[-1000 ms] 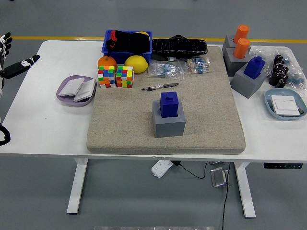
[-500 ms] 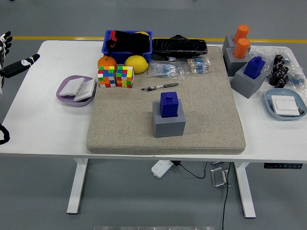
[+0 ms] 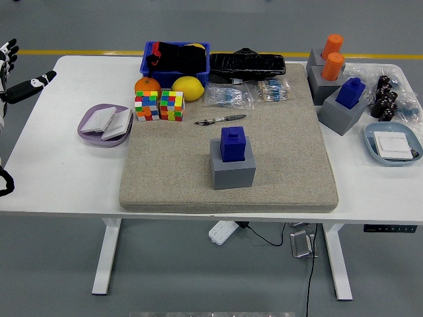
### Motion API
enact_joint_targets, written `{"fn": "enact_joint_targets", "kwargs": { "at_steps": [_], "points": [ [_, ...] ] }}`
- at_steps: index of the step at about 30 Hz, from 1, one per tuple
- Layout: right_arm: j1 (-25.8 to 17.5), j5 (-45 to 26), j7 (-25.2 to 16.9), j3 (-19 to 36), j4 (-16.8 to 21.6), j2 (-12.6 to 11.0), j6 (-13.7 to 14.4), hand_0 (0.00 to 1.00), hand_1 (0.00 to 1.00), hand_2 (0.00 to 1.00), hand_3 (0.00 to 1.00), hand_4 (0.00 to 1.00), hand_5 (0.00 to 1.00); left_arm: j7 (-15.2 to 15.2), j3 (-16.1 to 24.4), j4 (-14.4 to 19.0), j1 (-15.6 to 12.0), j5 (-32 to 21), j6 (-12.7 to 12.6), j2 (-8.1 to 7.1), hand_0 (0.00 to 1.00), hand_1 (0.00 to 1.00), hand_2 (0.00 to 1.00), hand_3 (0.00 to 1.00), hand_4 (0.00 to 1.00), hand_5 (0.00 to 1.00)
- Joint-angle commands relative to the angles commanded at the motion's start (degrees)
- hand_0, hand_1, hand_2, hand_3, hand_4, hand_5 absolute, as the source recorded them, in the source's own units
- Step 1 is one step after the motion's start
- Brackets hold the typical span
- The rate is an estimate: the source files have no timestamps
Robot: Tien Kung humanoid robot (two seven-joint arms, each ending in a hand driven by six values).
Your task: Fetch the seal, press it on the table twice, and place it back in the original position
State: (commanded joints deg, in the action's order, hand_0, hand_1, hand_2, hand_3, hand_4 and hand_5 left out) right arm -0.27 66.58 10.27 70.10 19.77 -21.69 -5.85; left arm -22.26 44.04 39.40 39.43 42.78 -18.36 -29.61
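Your blue seal (image 3: 232, 143) sits in its grey holder (image 3: 232, 171), mid mat (image 3: 284, 152) on the worktop (image 3: 59, 172). Left hand (image 3: 12, 79) at far left edge, fingers spread, holding nothing. Right hand not visible.

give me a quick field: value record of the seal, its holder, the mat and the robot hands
seal: blue seal, upright in its holder
holder: grey block, mid mat, near the front
mat: beige mat on the white table
left hand: left hand at the left edge, fingers spread, holding nothing
right hand: not in view
task state: seal not yet fetched
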Motion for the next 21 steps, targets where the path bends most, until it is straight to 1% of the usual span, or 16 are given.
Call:
{"fn": "enact_joint_targets", "kwargs": {
  "at_steps": [2, 5, 6, 12, 21],
  "points": [
    [0.0, 0.0, 0.0, 0.1, 0.0, 0.0, 0.0, 0.937, 0.77, 0.755, 0.675, 0.84, 0.405, -0.1, -0.2, 0.2, 0.1, -0.9, 0.3, -0.02, 0.962, 0.998, 0.998, 0.998, 0.933, 0.249],
    [0.1, 0.1, 0.1, 0.3, 0.0, -0.1, 0.1, 0.937, 0.77, 0.755, 0.675, 0.84, 0.405, -0.2, -0.1, 0.6, 0.2, -0.7, 0.3, 0.06, 0.962, 0.998, 0.998, 0.998, 0.933, 0.249],
    [0.1, 0.1, 0.1, 0.3, 0.0, -0.1, 0.1, 0.936, 0.77, 0.754, 0.673, 0.836, 0.407, -0.2, -0.1, 0.6, 0.4, -0.6, 0.3, 0.11, 0.962, 0.998, 0.998, 0.998, 0.925, 0.275],
    [0.3, 0.0, 0.1, 0.2, 0.1, -0.1, 0.2, 0.936, 0.768, 0.754, 0.673, 0.835, 0.409, -0.2, 0.0, 0.8, 0.8, -0.5, 0.2, 0.17, 0.962, 0.998, 0.998, 0.998, 0.924, 0.278],
    [0.3, 0.1, 0.2, 0.2, -0.1, -0.1, 0.2, 0.935, 0.768, 0.753, 0.671, 0.833, 0.408, -0.1, 0.0, 0.8, 0.7, -0.5, 0.3, 0.3, 0.962, 0.998, 0.998, 0.998, 0.925, 0.273]
  ]
}}
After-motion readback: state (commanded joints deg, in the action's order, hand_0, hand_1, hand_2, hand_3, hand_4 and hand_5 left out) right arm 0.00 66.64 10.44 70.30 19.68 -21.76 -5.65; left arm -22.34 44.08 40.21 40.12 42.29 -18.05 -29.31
